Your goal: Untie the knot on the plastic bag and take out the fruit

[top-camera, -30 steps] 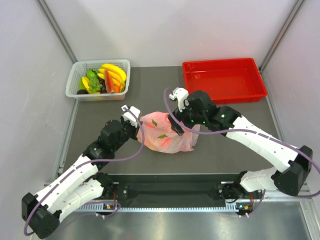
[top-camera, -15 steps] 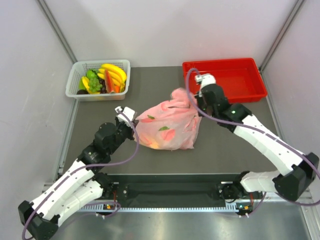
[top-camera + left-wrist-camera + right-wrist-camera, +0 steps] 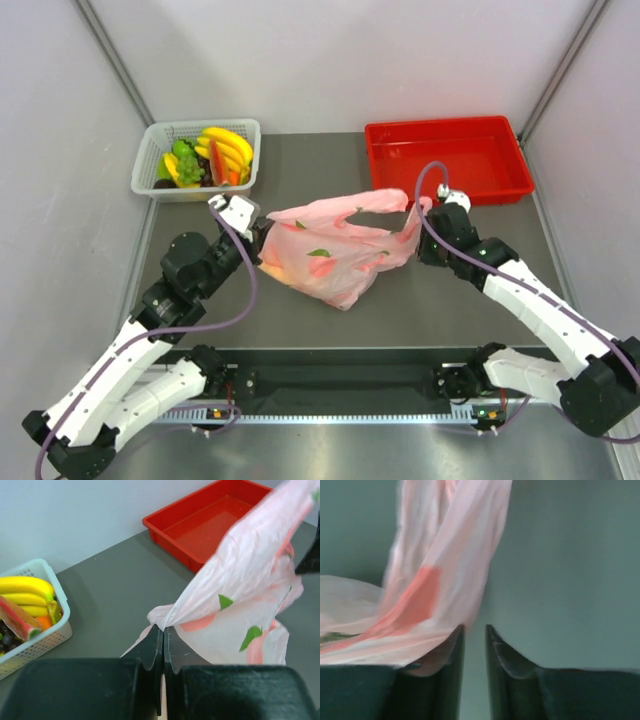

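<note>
The plastic bag [image 3: 335, 255] is thin, translucent pink film, crinkled and faintly shiny (with green and coral print). The desk [image 3: 300, 180] is matt dark grey. The tray [image 3: 450, 160] at 1 o'clock is glossy red plastic, and the basket [image 3: 200, 193] at 11 o'clock is white perforated plastic.

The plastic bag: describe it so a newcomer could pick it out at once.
On the dark table, find the white basket far left and the red tray far right. The plastic bag stretches between the left gripper and right gripper. Only it is thin, crinkly pink film with red and green prints.
</note>
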`<state>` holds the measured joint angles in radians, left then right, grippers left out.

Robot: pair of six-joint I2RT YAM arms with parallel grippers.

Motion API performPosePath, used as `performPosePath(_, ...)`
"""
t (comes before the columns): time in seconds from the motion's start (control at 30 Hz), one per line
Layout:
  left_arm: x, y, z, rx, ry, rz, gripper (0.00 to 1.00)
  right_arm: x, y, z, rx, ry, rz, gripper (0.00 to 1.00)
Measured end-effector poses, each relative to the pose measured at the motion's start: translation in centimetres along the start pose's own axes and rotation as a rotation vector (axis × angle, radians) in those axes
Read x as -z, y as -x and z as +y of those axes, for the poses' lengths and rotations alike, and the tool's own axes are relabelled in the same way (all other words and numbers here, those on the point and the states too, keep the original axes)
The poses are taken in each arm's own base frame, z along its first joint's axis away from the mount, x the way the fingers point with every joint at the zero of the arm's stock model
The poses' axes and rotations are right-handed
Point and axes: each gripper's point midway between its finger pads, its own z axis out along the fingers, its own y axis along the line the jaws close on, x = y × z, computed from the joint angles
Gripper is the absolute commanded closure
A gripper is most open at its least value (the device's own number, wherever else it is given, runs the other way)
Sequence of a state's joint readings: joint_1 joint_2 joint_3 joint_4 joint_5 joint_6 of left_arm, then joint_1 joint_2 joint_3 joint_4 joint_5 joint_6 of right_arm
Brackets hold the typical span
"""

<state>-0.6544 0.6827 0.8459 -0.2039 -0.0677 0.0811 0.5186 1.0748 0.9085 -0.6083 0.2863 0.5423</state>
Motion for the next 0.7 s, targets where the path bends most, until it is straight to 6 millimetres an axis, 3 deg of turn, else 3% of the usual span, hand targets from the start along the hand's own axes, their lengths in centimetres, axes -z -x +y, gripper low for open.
performPosePath(0.1,0.0,0.3,0.4,-0.006,0.018,-0.005,1.0,-0.6,-2.7,-1.0,0.004,-0.011,0.073,0.38)
performPosePath(0.2,0.0,0.3,0.7,-0.007,0.028,-0.003,1.0,0.2,-3.7,-0.5,0.018,0.053,0.106,0.29)
performPosePath(0.33,0.0,1.0,0.8,-0.013,0.028,-0.007,1.0,3.1,-1.5,0.9,0.02,0.167,0.025,0.19)
performPosePath(0.5,-1.1,5.3,0.6,-0.029,0.001,-0.045,1.0,7.9,3.5,2.9,0.032,0.29,-0.134,0.14)
performPosePath(0.6,-1.9,7.7,0.2,-0.036,-0.026,-0.075,1.0,8.9,4.8,3.3,0.046,0.311,-0.171,0.14)
performPosePath(0.7,-2.6,9.3,-0.4,-0.039,-0.067,-0.093,1.0,8.4,4.3,3.1,0.061,0.299,-0.148,0.13)
